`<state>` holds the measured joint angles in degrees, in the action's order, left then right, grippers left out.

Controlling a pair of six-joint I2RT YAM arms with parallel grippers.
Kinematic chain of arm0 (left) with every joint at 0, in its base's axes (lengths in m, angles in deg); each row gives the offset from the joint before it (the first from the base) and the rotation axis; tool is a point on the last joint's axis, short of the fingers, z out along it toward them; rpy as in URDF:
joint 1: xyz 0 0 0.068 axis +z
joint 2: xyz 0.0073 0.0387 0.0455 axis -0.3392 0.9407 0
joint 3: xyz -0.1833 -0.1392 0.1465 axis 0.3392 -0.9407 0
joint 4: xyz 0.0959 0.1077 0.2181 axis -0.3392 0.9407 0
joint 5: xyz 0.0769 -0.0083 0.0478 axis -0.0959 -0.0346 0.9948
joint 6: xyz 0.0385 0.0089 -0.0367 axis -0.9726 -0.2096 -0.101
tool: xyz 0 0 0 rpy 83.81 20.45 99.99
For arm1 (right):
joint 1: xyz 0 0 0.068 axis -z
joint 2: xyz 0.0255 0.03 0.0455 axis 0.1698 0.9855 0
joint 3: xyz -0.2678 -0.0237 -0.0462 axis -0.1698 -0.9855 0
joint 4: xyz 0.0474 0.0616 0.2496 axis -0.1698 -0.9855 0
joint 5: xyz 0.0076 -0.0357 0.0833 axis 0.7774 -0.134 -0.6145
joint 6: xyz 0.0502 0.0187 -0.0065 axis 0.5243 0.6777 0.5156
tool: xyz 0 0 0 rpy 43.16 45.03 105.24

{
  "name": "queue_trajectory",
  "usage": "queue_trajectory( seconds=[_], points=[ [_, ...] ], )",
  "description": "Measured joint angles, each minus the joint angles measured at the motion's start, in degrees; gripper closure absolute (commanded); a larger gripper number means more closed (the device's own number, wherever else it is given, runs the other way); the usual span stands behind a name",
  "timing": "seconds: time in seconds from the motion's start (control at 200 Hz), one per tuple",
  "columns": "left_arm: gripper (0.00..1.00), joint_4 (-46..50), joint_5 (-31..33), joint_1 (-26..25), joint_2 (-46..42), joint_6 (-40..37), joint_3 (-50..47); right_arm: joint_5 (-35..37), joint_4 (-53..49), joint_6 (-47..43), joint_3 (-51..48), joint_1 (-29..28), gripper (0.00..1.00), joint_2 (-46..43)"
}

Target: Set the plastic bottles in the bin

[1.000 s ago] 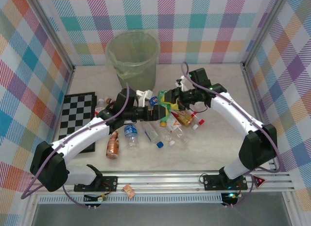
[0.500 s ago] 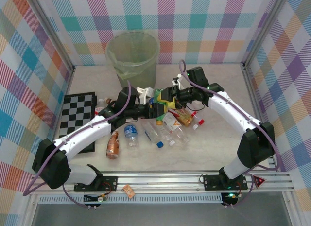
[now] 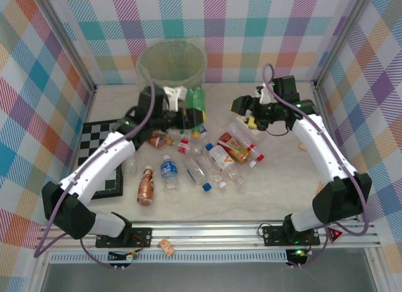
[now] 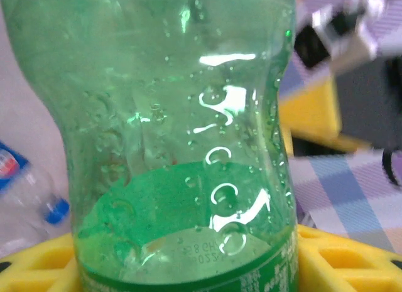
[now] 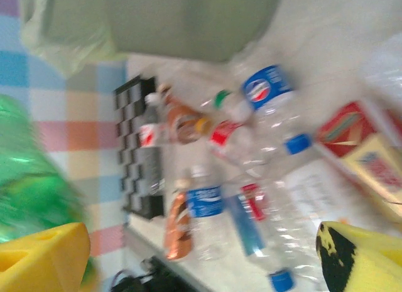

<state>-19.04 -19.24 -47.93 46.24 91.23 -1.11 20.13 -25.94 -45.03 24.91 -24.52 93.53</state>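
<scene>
Green bottle held at the bin, most of the job left.
Left tool (image 3: 190, 114) clamps the green bottle (image 3: 196, 100) just below the bin (image 3: 141, 66) at upper centre. Right tool (image 3: 244, 111) gapes wide, empty. Many other bottles (image 3: 210, 160) lie mid-frame on the counter (image 3: 282, 179).

Bright even light; motion-blurred right wrist view

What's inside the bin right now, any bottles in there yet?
Inside the bin, the far wall shows a thin liner and no bottle. The floor is hidden behind its near wall, the left gripper and the green bottle it grips.
</scene>
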Motion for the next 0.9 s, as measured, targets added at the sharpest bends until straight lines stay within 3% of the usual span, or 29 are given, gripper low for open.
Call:
queue_trajectory(
  seconds=[0.175,0.405,0.9],
  points=[
    [0.61,6.2,0.4,7.8,7.8,-5.4,17.6,10.5,-4.4,-5.6,-5.4,-0.6,0.08,-6.8],
    [0.70,7.1,1.2,14.4,20.4,-7.6,30.1,18.9,-7.4,-8.8,-13.9,-0.7,0.12,-11.0],
    [0.71,4.7,10.3,16.8,44.2,-9.4,55.3,27.0,-9.0,-11.6,-14.7,-0.7,0.12,-11.2]
  ],
)
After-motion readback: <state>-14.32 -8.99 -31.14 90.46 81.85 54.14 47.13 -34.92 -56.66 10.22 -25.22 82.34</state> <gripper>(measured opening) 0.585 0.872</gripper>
